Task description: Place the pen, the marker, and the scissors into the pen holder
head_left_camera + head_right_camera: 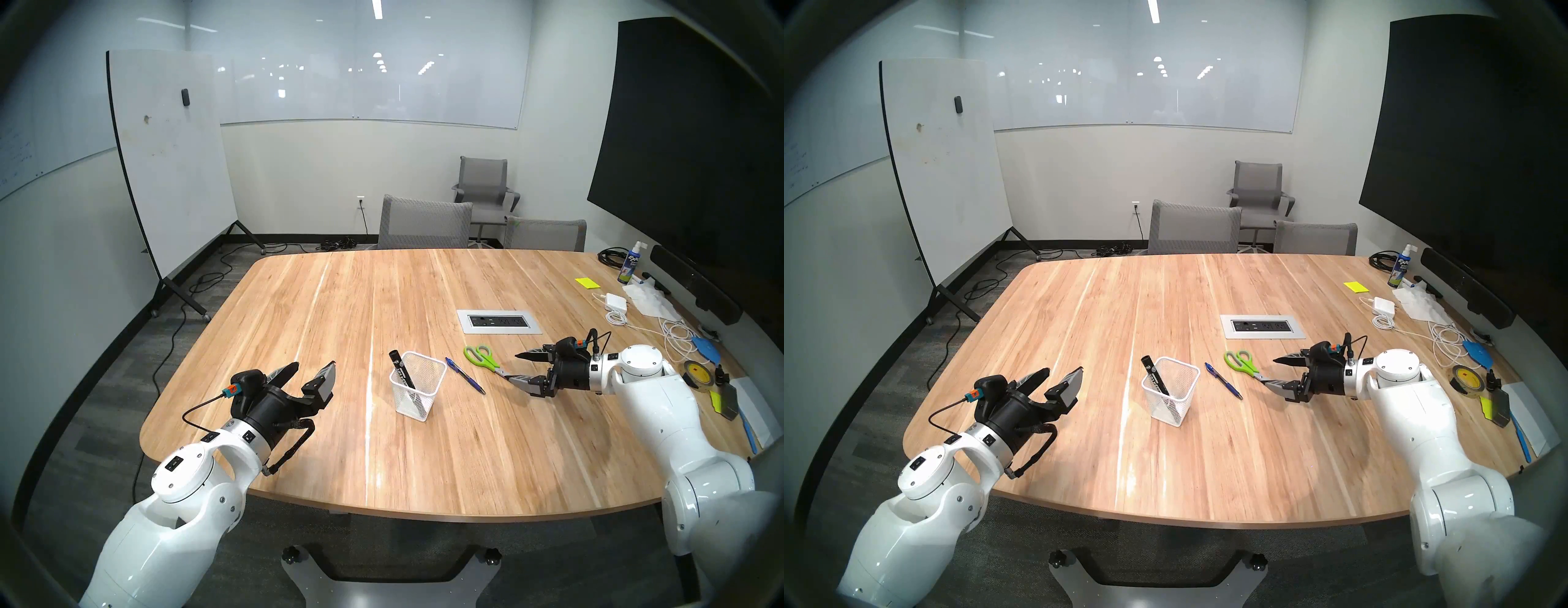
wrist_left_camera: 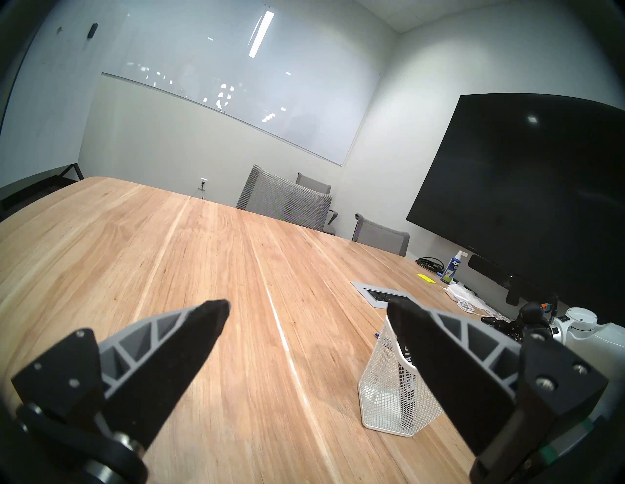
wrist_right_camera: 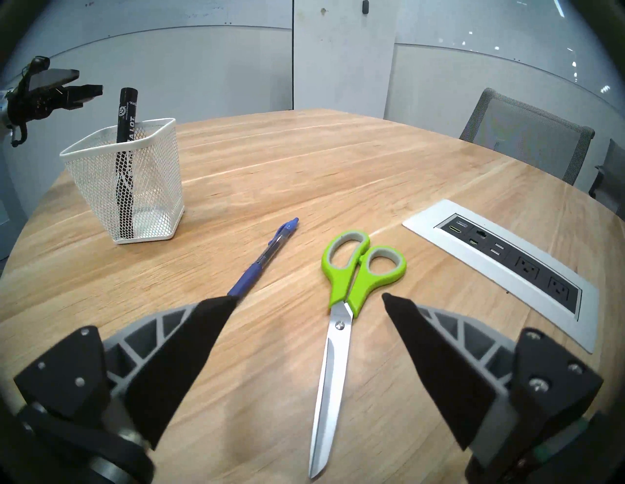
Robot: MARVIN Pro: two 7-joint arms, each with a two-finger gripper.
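One holder [image 1: 418, 390] on the surface [image 1: 322, 322], white mesh, standing upright, and there's one marker [image 1: 401, 368] already in it, leaning toward the left arm's side with its capped end sticking out above the rim. Nothing else in there that I can see through the mesh. Just beside the holder, on the right arm's side, lies one pen [image 1: 465, 375], flat on the wood. Next along, one pair of scissors [image 1: 481, 356], also flat, blades together, green handles pointing away from the robot and the blades toward the right gripper [image 1: 512, 366]. That gripper is spread wide, holding nothing, hovering right over the blade end; from its wrist camera the scissors [image 3: 341, 304] run up between the two fingers, while the pen's [image 3: 262, 262] tip disappears behind one finger. Over on the other side the left gripper [image 1: 312, 368] is wide open too, empty, up off the surface and well apart from the holder. So: one in, two out.
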